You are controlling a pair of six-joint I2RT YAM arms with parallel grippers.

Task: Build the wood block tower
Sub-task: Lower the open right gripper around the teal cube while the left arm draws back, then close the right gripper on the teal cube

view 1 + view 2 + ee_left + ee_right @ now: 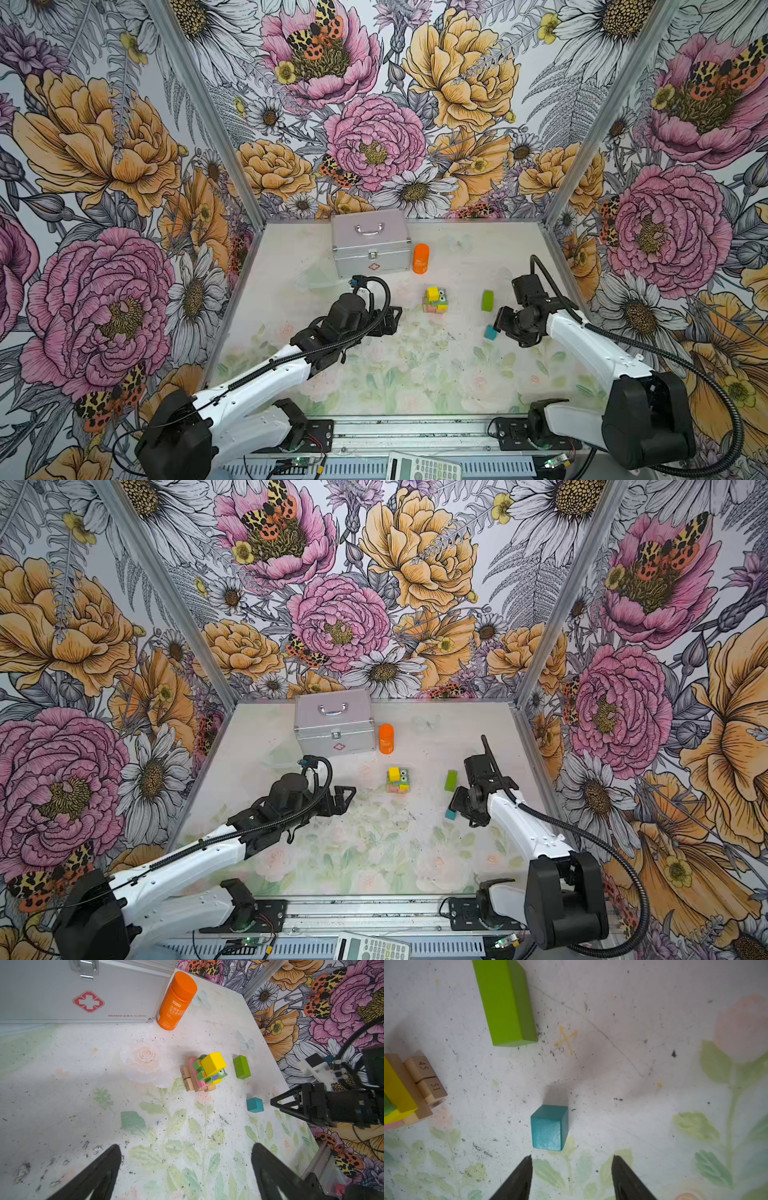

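The tower (435,300) (398,781) stands mid-table: tan planks at the base, a pink plank, a yellow bar, a green owl-faced piece and a yellow cube on top (213,1062). Right of it a green bar (487,300) (506,1003) lies flat. A teal cube (491,333) (549,1127) sits alone nearer the front. My right gripper (572,1155) (500,322) is open and empty, its tips just short of the cube. My left gripper (186,1147) (392,318) is wide open and empty, left of the tower and well apart from it.
A silver metal case (371,243) stands at the back with an orange bottle (421,258) beside its right end. Flowered walls close in the table on three sides. A calculator (424,467) lies on the front rail.
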